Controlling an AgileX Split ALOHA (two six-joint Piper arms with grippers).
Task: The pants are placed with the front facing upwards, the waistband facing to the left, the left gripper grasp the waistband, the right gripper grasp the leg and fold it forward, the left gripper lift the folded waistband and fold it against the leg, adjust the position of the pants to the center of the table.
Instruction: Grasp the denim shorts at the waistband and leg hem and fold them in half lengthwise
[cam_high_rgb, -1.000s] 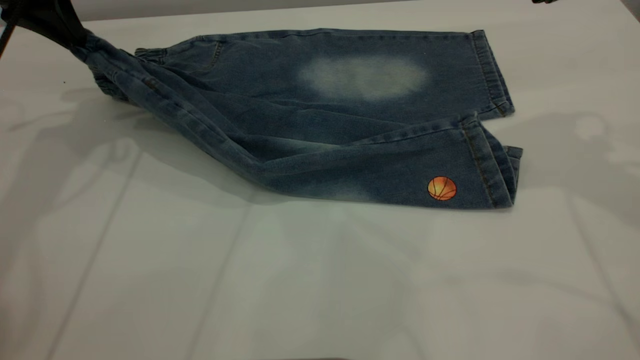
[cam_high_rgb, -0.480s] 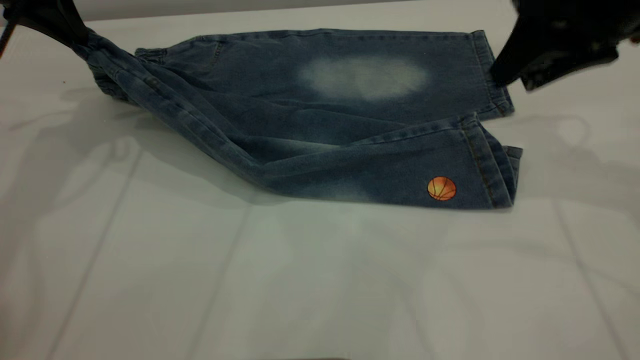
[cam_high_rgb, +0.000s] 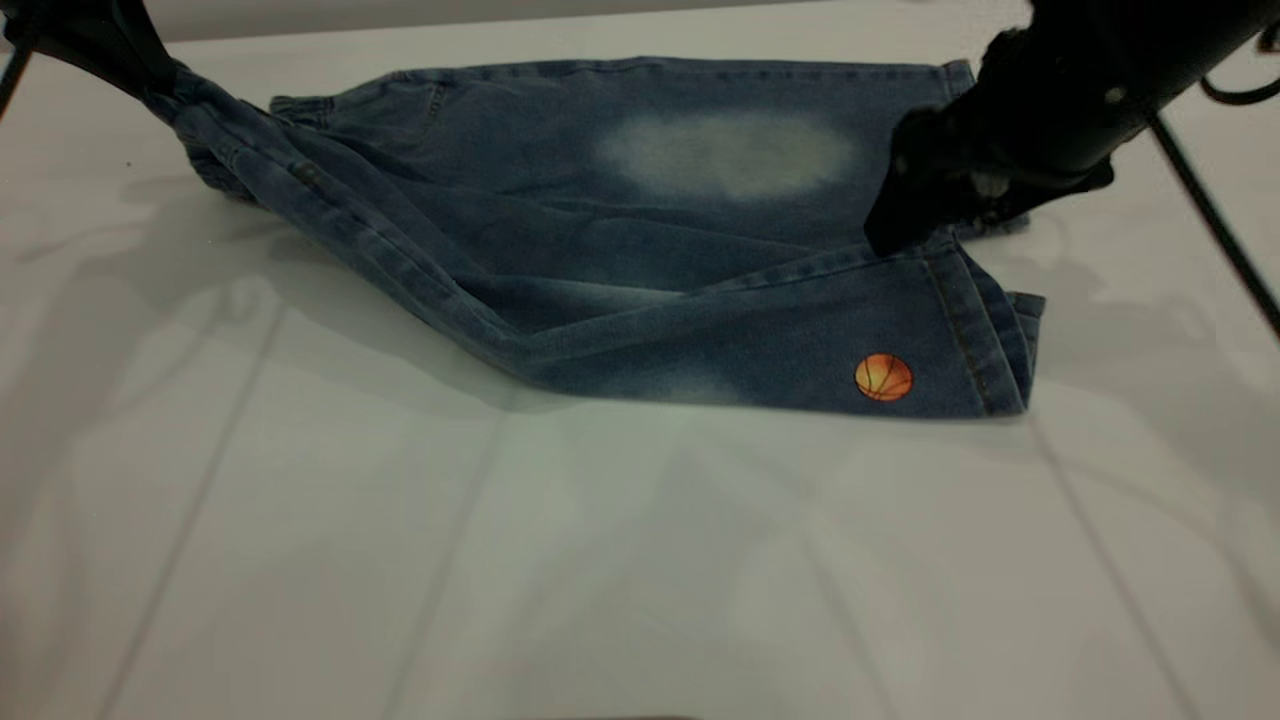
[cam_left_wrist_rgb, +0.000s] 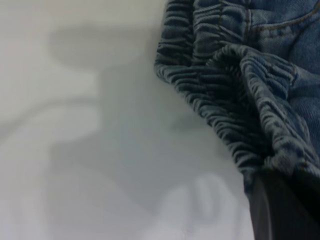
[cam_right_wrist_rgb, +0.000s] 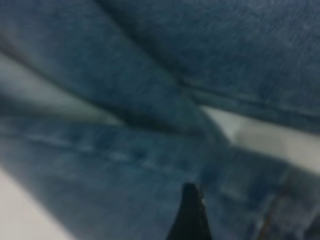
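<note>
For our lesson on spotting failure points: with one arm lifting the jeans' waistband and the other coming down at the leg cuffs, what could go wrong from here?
1. The right gripper sits at the gap between the two leg cuffs, so it may catch only one leg, or neither.
2. The left gripper holds a bunched corner of the elastic waistband; that thin bite could slip under tension.
3. The denim jeans already lie twisted, so a fold may come out crooked.

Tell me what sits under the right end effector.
Under the right end effector lies the upper edge of the denim pants' near leg, beside the far leg. The arm hides part of the far leg's hem and the table beneath; its finger contact cannot be seen.
</note>
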